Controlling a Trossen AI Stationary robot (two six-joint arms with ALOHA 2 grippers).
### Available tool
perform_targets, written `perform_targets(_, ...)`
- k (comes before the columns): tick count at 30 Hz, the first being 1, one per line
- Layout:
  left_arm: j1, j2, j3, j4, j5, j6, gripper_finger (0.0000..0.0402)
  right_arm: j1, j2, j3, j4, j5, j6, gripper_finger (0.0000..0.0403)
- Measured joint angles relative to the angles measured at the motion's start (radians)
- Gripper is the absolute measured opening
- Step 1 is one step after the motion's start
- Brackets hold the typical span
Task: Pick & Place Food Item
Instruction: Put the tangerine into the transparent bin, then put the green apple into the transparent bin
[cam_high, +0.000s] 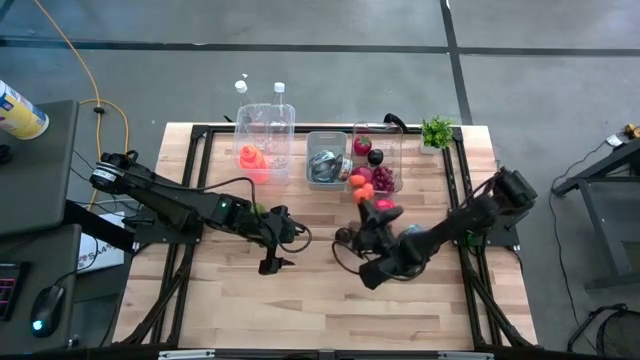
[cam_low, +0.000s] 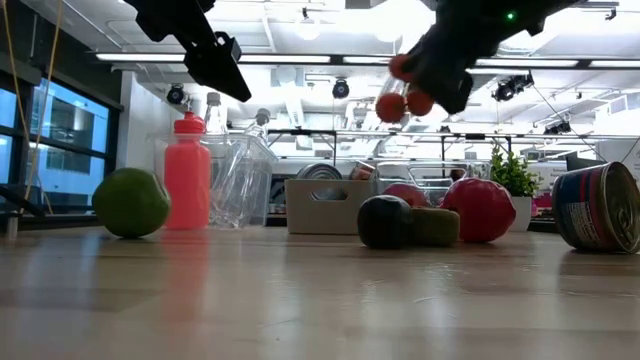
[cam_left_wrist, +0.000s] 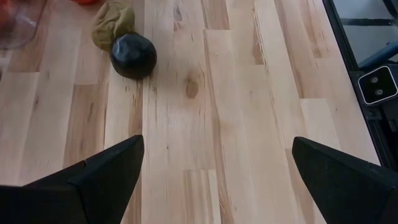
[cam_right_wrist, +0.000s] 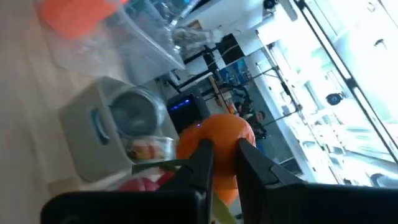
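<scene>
My right gripper (cam_high: 378, 208) hangs well above the table, just near of the clear fruit bin (cam_high: 377, 160), shut on a red-orange food item (cam_low: 405, 95) made of a few small round pieces. My left gripper (cam_high: 272, 262) is open over bare wood left of centre and touches nothing. A dark round fruit (cam_left_wrist: 133, 55) and an olive-green piece (cam_left_wrist: 112, 22) rest on the table side by side; the low view shows the same dark fruit (cam_low: 385, 222). A green lime (cam_low: 130, 203) also sits on the wood. My right gripper pinches the red-orange food item (cam_right_wrist: 217, 138) between its two fingers (cam_right_wrist: 204, 163), on one round piece. The fingers come from the table's near side, roughly level. The item is lifted clear of the table, and a green stem (cam_right_wrist: 161, 165) trails beside the fingers.
Along the far edge stand a clear container (cam_high: 266, 140) with a red-orange bottle (cam_low: 187, 170), a grey bin (cam_high: 325, 158) and the fruit bin. A small plant (cam_high: 437, 131) is at the far right corner. A can (cam_low: 600, 207) lies on its side, and a red fruit (cam_low: 480, 210) sits nearby.
</scene>
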Motion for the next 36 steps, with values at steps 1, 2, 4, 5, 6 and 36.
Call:
perform_targets(1, 0.000, 0.000, 0.000, 0.000, 0.000, 0.000, 0.0400, 0.000, -0.018, 0.000, -0.073, 0.011, 0.057, 0.0025)
perform_targets(2, 0.000, 0.000, 0.000, 0.000, 0.000, 0.000, 0.0400, 0.000, -0.041, -0.003, -0.153, 0.015, 0.123, 0.0025)
perform_targets(4, 0.000, 0.000, 0.000, 0.000, 0.000, 0.000, 0.0400, -0.019, -0.086, -0.003, -0.300, 0.007, 0.274, 0.0025)
perform_targets(5, 0.000, 0.000, 0.000, 0.000, 0.000, 0.000, 0.0400, -0.036, -0.111, -0.002, -0.383, -0.022, 0.369, 0.0025)
perform_targets(6, 0.000, 0.000, 0.000, 0.000, 0.000, 0.000, 0.0400, -0.056, -0.137, -0.002, -0.476, -0.060, 0.470, 0.0025)
perform_targets(36, -0.002, 0.000, 0.000, 0.003, -0.004, 0.035, 0.0400, -0.669, -0.203, -0.003, -0.261, -0.731, 0.280, 0.0119)
